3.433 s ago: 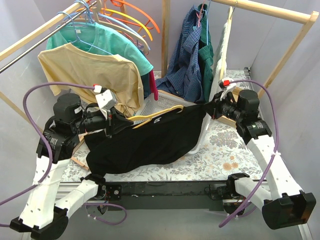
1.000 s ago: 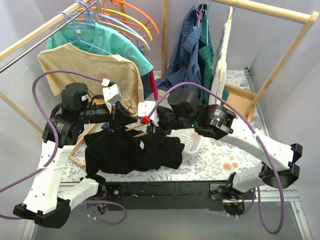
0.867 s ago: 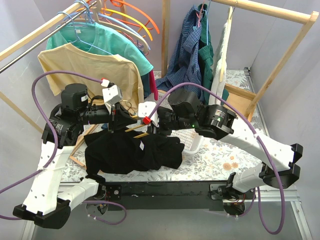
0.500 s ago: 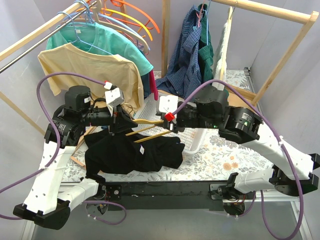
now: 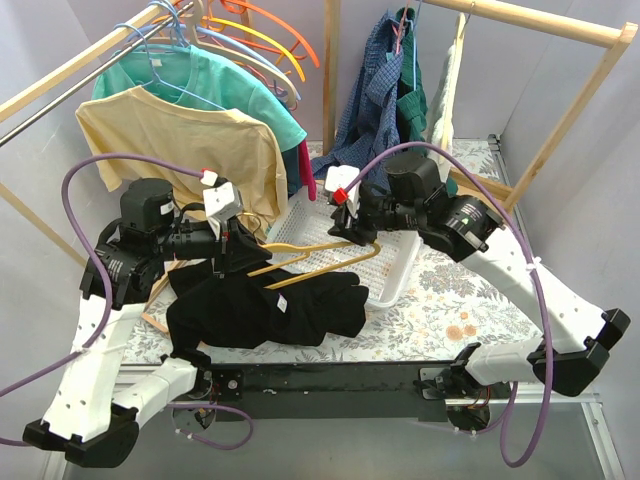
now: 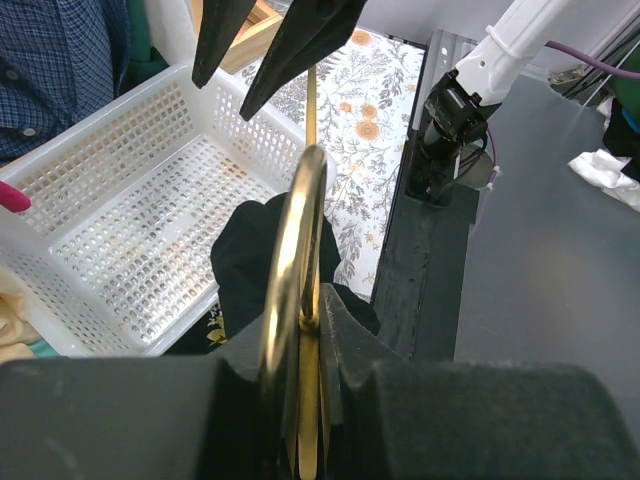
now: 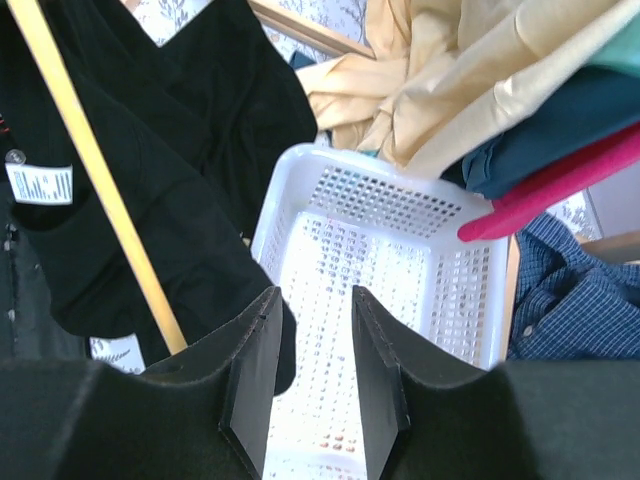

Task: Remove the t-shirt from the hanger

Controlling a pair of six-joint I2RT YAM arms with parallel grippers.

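left gripper (image 6: 303, 335): one unit, jaws clamped tight on the metal hook (image 6: 298, 220) of the hanger (image 7: 102, 190). one wooden hanger was present, held above the near left part of the table (image 5: 450, 300). its right arm and lower bar were bare.

black t-shirt (image 5: 250, 310): one item, bunched on the table under the hanger, at the near edge. its left part rose toward the left gripper. whether that part remained on the hanger's left end could not be told.

right gripper (image 7: 313, 330): one unit, jaws partly apart with nothing between them, positioned close to the right arm of the hanger, over the white basket (image 7: 380, 260).

one basket stood right of the t-shirt, in the middle of the table.

far left rail (image 5: 70, 65): several hung garments, tan, teal, dark blue and magenta.
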